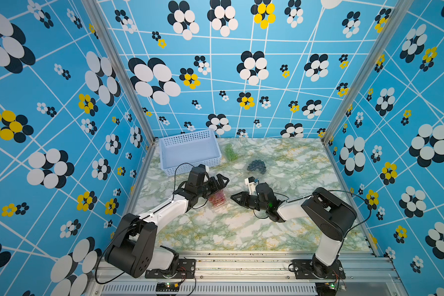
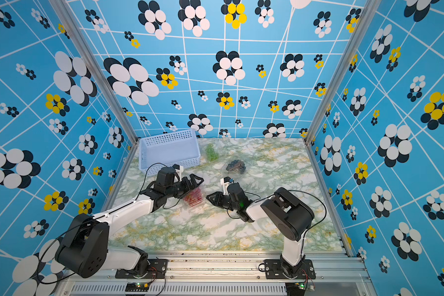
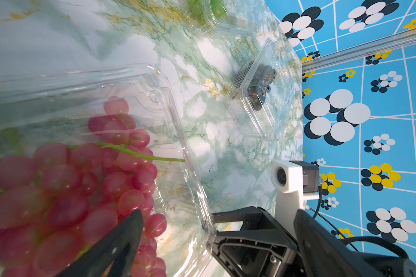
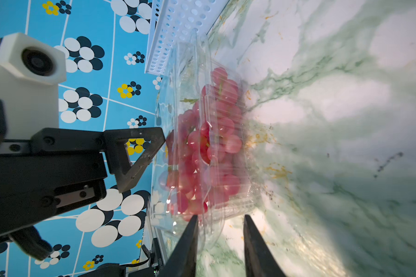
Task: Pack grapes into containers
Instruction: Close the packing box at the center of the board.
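The left arm (image 1: 164, 208) and right arm (image 1: 291, 211) reach inward over the marble table (image 1: 228, 230), inside blue flowered walls (image 1: 241, 77). The left gripper (image 1: 219, 187) hangs wide over the central container (image 1: 219, 206) of red grapes (image 1: 217, 197). The right gripper (image 4: 220, 221), jaws narrowly apart, straddles the container's right rim.

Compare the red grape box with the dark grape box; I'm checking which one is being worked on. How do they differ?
Colour: the red grape box looks pinkish-red inside, the dark grape box blue-black. Place: the red grape box has the left gripper over it and the right gripper at its edge; the dark grape box sits farther back, apart from both. Both are clear plastic boxes on the table.
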Action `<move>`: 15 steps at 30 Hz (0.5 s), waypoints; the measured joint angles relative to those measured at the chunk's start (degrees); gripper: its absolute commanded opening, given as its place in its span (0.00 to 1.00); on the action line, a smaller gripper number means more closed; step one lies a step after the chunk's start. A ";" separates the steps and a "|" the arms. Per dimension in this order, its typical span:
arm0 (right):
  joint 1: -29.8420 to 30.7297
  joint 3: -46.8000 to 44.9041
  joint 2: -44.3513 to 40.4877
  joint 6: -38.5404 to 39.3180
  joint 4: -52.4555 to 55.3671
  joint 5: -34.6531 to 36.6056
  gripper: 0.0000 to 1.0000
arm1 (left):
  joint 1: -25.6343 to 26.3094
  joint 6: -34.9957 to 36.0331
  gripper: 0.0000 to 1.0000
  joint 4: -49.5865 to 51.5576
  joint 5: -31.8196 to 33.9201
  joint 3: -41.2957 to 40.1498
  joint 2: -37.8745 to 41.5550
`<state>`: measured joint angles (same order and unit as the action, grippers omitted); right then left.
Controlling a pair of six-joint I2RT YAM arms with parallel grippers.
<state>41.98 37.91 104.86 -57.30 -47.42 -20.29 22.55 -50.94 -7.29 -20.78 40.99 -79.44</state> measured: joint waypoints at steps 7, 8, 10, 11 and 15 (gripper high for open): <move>0.07 0.00 0.83 -1.31 -2.40 -0.22 0.24 | 0.00 0.09 0.99 -0.07 0.31 0.00 -0.59; 0.13 0.00 1.09 -1.53 -2.80 -0.20 0.24 | 0.00 0.15 1.00 -0.11 0.37 0.00 -0.63; 0.42 0.00 1.64 -1.90 -3.48 -0.22 0.23 | 0.00 0.17 0.99 -0.13 0.50 0.00 -0.66; 0.59 0.00 1.90 -2.05 -4.11 -0.22 0.22 | 0.00 0.17 0.99 -0.17 0.52 0.00 -0.66; 1.01 0.00 2.51 -2.32 -5.60 -0.22 0.21 | 0.00 0.20 1.00 -0.50 0.70 -0.02 -0.66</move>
<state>42.98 37.91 107.37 -59.61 -53.01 -20.51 22.55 -50.74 -7.79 -20.08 40.97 -80.09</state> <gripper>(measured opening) 0.215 0.995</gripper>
